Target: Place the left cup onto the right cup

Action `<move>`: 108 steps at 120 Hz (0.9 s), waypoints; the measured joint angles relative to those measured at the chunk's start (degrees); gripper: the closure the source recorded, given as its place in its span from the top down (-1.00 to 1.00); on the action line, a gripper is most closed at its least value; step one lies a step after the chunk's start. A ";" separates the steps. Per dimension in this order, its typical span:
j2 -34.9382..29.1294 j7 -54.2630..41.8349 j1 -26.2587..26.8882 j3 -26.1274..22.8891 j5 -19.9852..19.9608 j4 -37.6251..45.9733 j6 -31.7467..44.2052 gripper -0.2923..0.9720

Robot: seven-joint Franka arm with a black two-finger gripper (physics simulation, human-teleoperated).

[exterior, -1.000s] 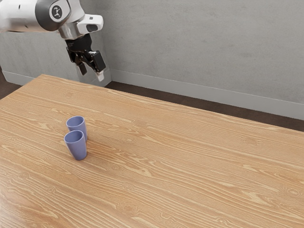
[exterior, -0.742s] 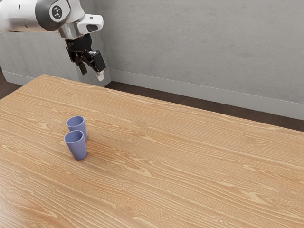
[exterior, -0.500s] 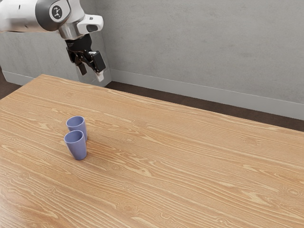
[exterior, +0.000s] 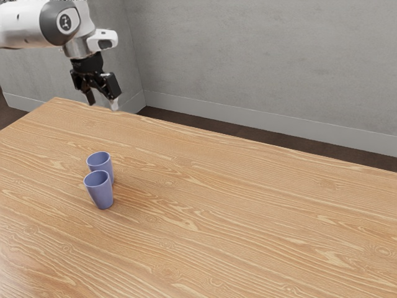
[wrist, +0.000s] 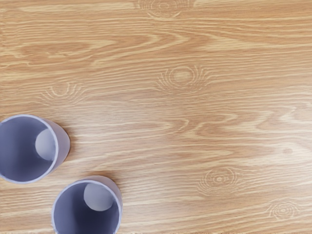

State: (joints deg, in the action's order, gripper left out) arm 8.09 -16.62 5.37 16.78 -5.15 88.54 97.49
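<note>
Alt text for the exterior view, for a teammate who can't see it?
A blue front cup and rear cup stand upright, close together, on a wooden table. The black gripper hangs open above the table's far edge, apart from both, holding nothing.

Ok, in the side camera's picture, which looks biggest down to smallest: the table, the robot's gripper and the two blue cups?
1. Table
2. Gripper
3. The two cups: the nearer cup looks slightly bigger than the farther cup, but it stands closer to the camera, so I won't rank them.
</note>
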 joint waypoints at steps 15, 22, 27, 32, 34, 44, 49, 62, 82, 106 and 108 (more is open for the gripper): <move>1.61 -1.05 -2.02 0.00 0.06 -0.28 -0.07 0.54; 2.30 -1.61 -2.87 0.03 0.09 -0.33 -0.01 0.54; 2.78 -2.00 -3.56 0.02 0.10 -0.35 0.08 0.54; 3.42 -2.42 -4.30 0.03 0.13 -0.52 0.17 0.54; 3.74 -2.62 -4.54 0.03 0.13 -0.68 0.21 0.54; 5.06 -3.63 -5.60 0.00 0.12 -1.16 0.58 0.54; 5.76 -4.12 -6.17 0.00 0.10 -1.30 0.97 0.54; 7.51 -5.44 -7.39 0.00 0.07 -1.43 2.14 0.54; 9.65 -7.49 -9.34 0.00 -0.03 -1.21 5.30 0.54; 12.51 -9.36 -10.49 0.00 -0.14 -0.90 8.54 0.54; 12.70 -9.47 -10.55 0.00 -0.15 -0.87 8.71 0.54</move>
State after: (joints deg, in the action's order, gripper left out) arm 20.80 -26.09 -5.19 16.78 -5.30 87.66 106.19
